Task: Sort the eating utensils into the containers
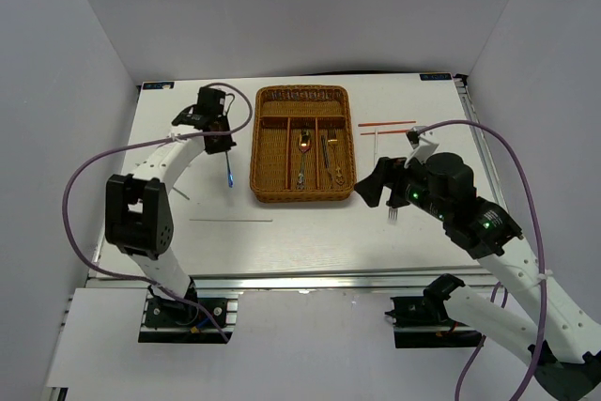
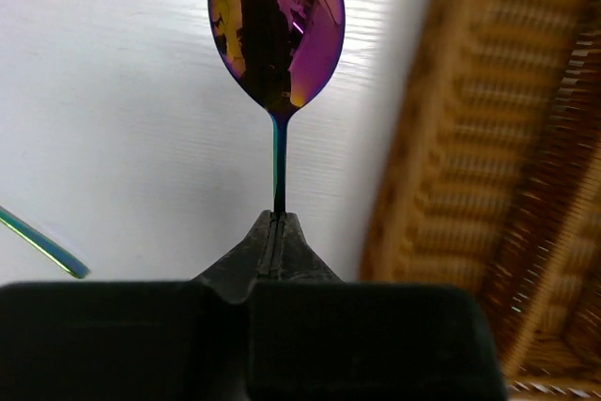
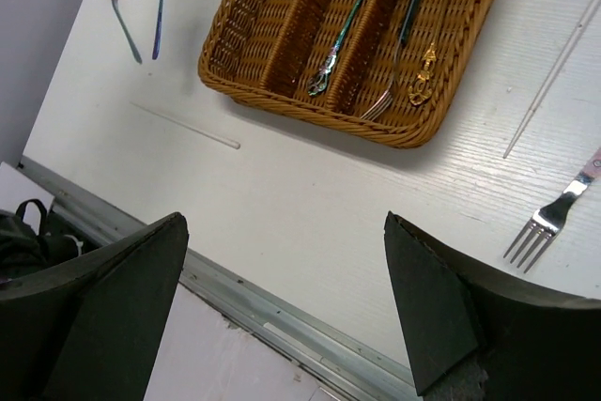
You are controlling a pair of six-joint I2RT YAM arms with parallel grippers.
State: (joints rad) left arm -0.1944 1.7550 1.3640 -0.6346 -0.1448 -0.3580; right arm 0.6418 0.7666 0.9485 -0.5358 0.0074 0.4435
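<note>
Spoon of iridescent purple colour (image 2: 277, 30) is held by the left gripper (image 2: 277, 230). Its two fingers are pressed together on the thin handle, and the bowl is at the end away from them. The spoon is over the white counter (image 1: 282, 251), just beside the left wall of the wicker cutlery tray (image 1: 300, 196) and not inside it. I cannot tell if the bowl touches the counter.

In the tray, the middle long slot carries a spoon with iridescent handle (image 3: 343, 30). The long slot to its right carries a dark-handled fork (image 3: 406, 30) and a gold fork (image 3: 424, 72).

One silver chopstick (image 1: 231, 220) lies on the counter in front of the tray. Red chopsticks (image 1: 387, 123) lie to the right of the tray, with a second silver chopstick (image 3: 549, 82) near them. A silver fork (image 3: 549, 224) lies on the counter near the right gripper (image 3: 284, 232). This gripper hovers above the counter with its fingers wide apart and nothing between them.
</note>
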